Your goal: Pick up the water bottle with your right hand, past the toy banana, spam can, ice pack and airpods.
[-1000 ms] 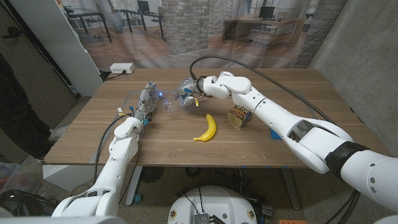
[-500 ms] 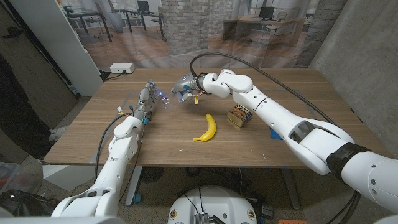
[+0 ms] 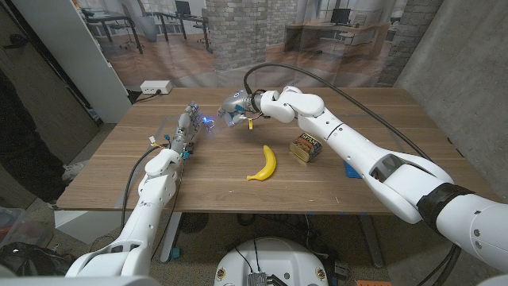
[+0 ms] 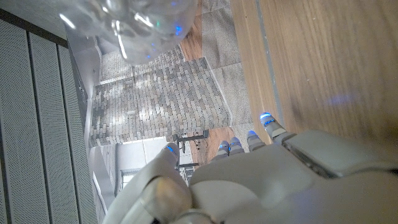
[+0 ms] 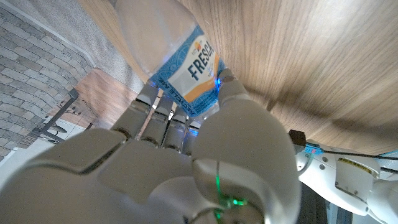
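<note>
**Water bottle** (image 5: 186, 62): clear plastic with a blue and orange label. It is held in the right hand (image 3: 238, 111) above the far middle of the counter (image 3: 238, 195), beyond the banana. It appears to be lifted off the wood and tilted, which suggests the pick-up is largely made.

**Right hand fingers** (image 5: 155, 109): wrapped closely around the labelled part of the bottle, with the thumb pressed against the label from the opposite side. A firm grasp is judged likely.

**Left hand** (image 3: 186, 131): placed near the counter's left edge, just beside the bottle. Its fingers (image 4: 249, 140) are seen extended side by side, with nothing held between them. It is judged to be waiting, as the task gives it no part.

**Banana** (image 3: 264, 164): laid at the middle of the counter, untouched.

**Spam can** (image 3: 305, 148): stood just beside the banana toward the right edge, under the reaching right arm.
</note>
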Motion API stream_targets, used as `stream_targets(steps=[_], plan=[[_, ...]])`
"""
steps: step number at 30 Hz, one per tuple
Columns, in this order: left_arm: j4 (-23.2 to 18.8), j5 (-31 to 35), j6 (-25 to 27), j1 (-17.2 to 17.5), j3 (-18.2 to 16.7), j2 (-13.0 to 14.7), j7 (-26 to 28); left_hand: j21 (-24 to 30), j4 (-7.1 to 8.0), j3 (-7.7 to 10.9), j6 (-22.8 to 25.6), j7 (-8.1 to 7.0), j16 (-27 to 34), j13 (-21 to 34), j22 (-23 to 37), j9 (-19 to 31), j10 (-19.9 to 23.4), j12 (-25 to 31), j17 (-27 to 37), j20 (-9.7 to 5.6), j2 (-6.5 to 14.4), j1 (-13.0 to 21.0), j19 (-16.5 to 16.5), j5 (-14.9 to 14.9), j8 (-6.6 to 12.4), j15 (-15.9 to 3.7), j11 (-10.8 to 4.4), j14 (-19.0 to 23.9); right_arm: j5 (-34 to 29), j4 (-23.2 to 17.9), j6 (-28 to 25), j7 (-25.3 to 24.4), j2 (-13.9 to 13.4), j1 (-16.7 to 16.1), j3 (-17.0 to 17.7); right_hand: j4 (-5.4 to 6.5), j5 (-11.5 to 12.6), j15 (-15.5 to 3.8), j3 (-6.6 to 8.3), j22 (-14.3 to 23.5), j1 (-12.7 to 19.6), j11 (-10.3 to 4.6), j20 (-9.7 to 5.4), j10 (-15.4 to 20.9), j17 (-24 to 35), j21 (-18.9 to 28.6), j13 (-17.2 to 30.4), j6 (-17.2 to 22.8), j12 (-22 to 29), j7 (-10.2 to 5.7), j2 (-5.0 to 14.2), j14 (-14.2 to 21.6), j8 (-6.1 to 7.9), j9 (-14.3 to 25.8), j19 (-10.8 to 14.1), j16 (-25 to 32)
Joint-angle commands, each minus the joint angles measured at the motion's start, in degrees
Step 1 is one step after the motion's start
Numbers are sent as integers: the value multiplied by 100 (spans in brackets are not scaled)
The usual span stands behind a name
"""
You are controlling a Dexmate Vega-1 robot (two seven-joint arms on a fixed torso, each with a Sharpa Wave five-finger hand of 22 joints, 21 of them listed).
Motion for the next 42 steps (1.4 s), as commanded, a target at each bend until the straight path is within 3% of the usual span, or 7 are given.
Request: stream_targets(steps=[1,22,42], plan=[[-113,-19,19,69,21,16,27,-19,16,-24,-492,-19,13,32,13,13,-531,25,32,23,137,-36,-574,31,19,6,-6,-735,-35,-165,-54,-89,-48,-39,82,19,-28,-687,-5,-2,167,-17,-25,58,14,12,27,424,6,-300,154,14,57,20,-9,-13],[-199,-64,21,113,48,58,27,-37,14,-29,-493,-18,15,32,14,12,-528,26,31,31,136,-32,-560,32,18,7,-11,-733,-41,-537,-156,-134,-147,-184,273,23,-52,-712,-6,-19,200,-27,-42,94,35,31,39,478,-10,-298,172,37,54,23,-16,-29],[-21,-50,27,-63,70,117,-101,-56,15,-35,-494,-12,14,32,16,12,-526,27,32,32,137,-32,-554,33,18,8,-9,-736,-116,-600,-341,-323,-172,-206,416,31,-74,-731,-11,-29,216,-34,-64,151,49,53,44,518,-18,-294,174,77,49,26,-15,-43]])
